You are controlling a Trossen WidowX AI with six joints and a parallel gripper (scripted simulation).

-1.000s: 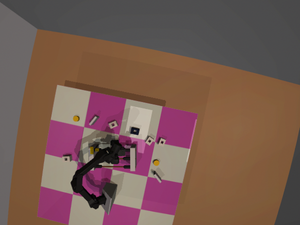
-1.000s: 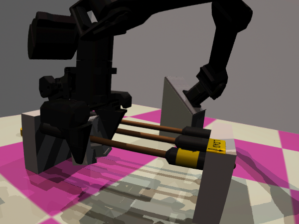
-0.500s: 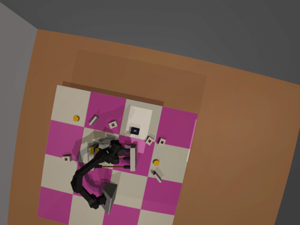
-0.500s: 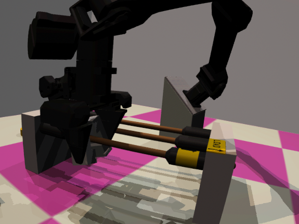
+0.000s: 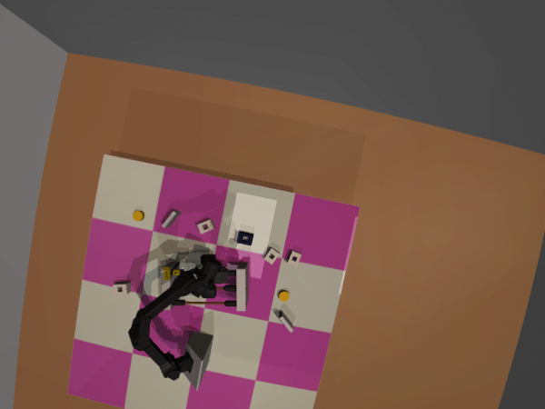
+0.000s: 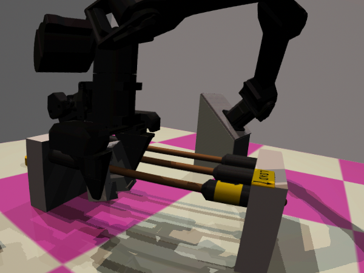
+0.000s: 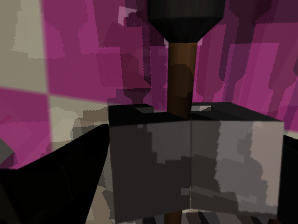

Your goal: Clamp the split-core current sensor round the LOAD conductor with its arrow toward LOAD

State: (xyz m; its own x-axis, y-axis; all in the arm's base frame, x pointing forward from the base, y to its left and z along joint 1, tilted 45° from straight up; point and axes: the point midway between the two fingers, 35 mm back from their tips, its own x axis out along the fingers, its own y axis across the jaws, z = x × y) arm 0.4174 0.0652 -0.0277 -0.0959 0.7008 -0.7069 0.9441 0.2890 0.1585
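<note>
The grey split-core sensor point(image 7: 150, 160) point(image 6: 112, 181) sits round the front copper conductor point(image 6: 158, 179) point(image 7: 181, 75). Its two halves meet at a seam in the wrist view. This conductor ends in a yellow sleeve point(image 6: 227, 190) under the yellow LOAD tag point(image 6: 264, 177) point(image 5: 166, 274) on the right end block point(image 6: 261, 218). My gripper point(image 6: 116, 170) point(image 7: 169, 128) point(image 5: 213, 283) is shut on the sensor from both sides, near the left end block point(image 6: 36, 170). I cannot make out the sensor's arrow.
Two more conductors point(image 6: 182, 166) run parallel behind. Small white holed blocks point(image 5: 205, 225) point(image 5: 272, 254) point(image 5: 294, 257), two orange discs point(image 5: 138, 214) point(image 5: 283, 295), grey bars point(image 5: 170, 218) point(image 5: 285, 319) and a dark blue box point(image 5: 247, 235) lie around the rack. The arm's base point(image 5: 200, 356) stands behind.
</note>
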